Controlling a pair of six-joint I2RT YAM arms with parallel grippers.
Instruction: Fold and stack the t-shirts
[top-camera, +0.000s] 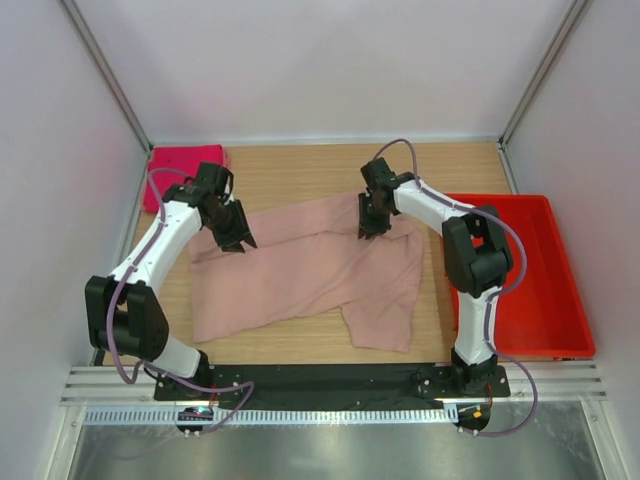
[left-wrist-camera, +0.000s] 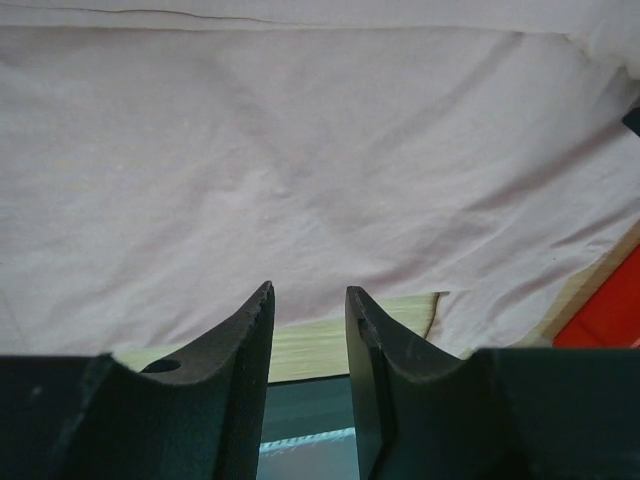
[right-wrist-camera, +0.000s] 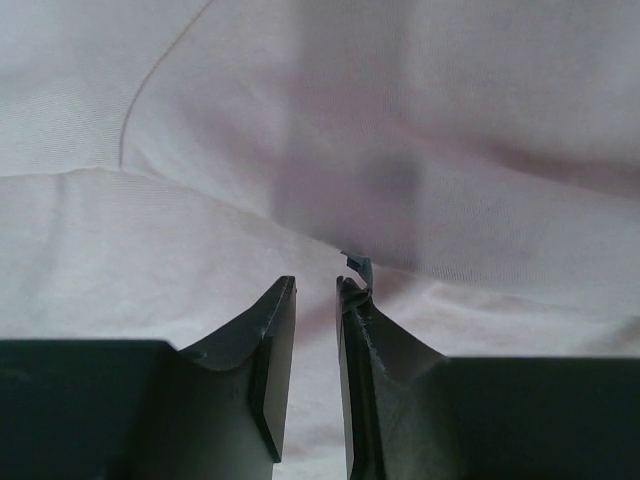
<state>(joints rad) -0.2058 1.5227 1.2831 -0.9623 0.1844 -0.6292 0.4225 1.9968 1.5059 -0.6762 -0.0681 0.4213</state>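
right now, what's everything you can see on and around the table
pale pink shirt: one, pale pink, spread across the middle of the table
magenta shirt: one, bright magenta, far left corner
bin: one, red, along the right side
table: one, light wood
arms: two, white and black, bases at the near edge
left hand: black, well above the pale pink shirt's left part, grip unclear
right hand: black, at its far right edge, grip unclear
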